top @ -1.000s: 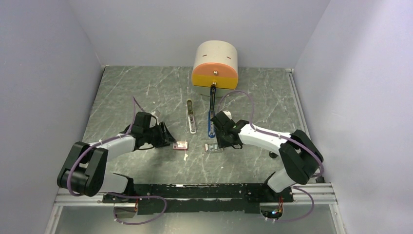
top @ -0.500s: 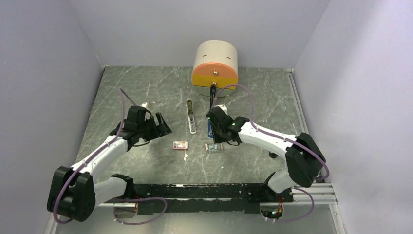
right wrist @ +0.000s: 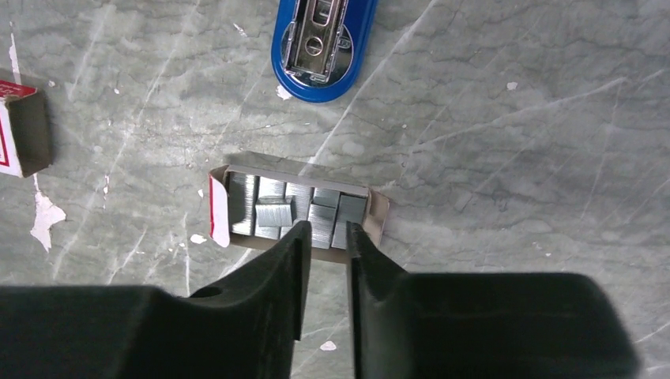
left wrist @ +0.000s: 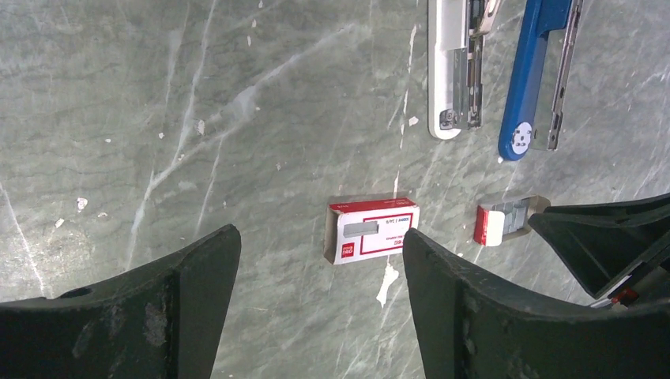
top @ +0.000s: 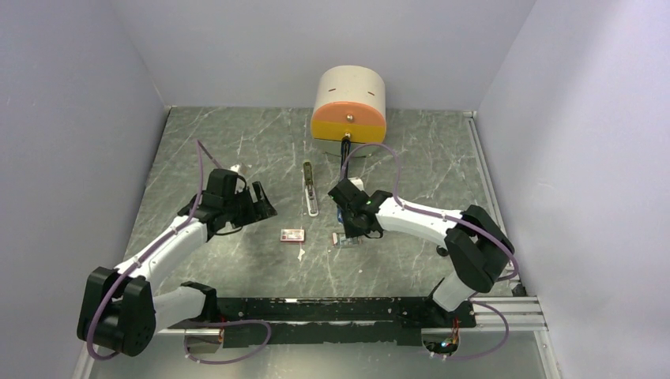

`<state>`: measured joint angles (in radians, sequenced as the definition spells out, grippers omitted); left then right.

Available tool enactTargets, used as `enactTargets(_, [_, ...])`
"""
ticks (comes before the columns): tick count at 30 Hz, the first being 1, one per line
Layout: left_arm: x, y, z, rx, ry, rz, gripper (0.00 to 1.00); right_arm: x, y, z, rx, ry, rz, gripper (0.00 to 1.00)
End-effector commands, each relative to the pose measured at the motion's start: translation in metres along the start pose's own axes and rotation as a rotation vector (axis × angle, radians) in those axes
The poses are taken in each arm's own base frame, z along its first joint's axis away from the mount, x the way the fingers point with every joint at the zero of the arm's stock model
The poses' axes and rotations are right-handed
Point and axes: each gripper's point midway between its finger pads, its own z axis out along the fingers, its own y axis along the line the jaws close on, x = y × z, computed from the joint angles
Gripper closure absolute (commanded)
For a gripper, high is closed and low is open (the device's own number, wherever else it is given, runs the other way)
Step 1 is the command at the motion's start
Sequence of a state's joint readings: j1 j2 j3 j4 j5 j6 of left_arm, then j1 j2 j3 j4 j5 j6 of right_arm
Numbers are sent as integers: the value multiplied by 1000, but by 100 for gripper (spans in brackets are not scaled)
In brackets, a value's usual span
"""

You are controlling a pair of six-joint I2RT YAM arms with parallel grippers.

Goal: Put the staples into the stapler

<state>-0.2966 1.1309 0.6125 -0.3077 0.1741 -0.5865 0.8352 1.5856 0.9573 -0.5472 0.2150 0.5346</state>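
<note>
- Grey-green marbled tabletop (top: 237,158), pale lilac walls on three sides, and a beige drum with an orange face (top: 348,106) sitting at the far edge.
- My left gripper (left wrist: 320,245) is spread wide with nothing in it. It hangs left of centre, near the red-and-white box (left wrist: 371,230), which lies flat on the table and isn't touched.
- My right gripper (right wrist: 328,237) has its fingers drawn nearly together, with just a thin slit between them. The tips are down at the near edge of the open cardboard tray (right wrist: 378,212).
- The staples (right wrist: 272,212) are in that tray, grey ribbed strips in a bit of a jumble. Honestly I can't tell if I've actually got a strip pinched or I'm just over them, because my own fingers cover the near row.
- The blue stapler (right wrist: 324,43) lies just beyond the tray, open with its metal channel showing. It's cut off at the top of the right wrist view, and from above my right arm hides most of it.
- A white-and-metal bar (left wrist: 454,71) lies left of the blue one, roughly parallel and also cropped. Can't tell if it's a second stapler.
- From the top camera the tray is a speck by my right wrist, so no staples can be made out there.
</note>
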Motion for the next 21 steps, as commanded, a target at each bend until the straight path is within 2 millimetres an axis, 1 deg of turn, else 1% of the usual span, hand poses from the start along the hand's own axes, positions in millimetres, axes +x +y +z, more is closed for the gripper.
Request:
enactTargets(1, [1,-6,0,29,16,24,21,-1,5,1,-15,-5,4,77])
enactTargets(4, [1,-5,0,27,15,22,21,0,6,3,-15,-2,1,78])
enactTargets(8, [3,-5,0,25,19,21,21,3,6,7,-8,11,-5,70])
enactTargets(10, [3,-4,1,24,20,21,21,5,5,9,-3,17,-7,68])
enactTargets(21, [4,-4,1,25,23,21,21,9,4,15,11,32,-10,68])
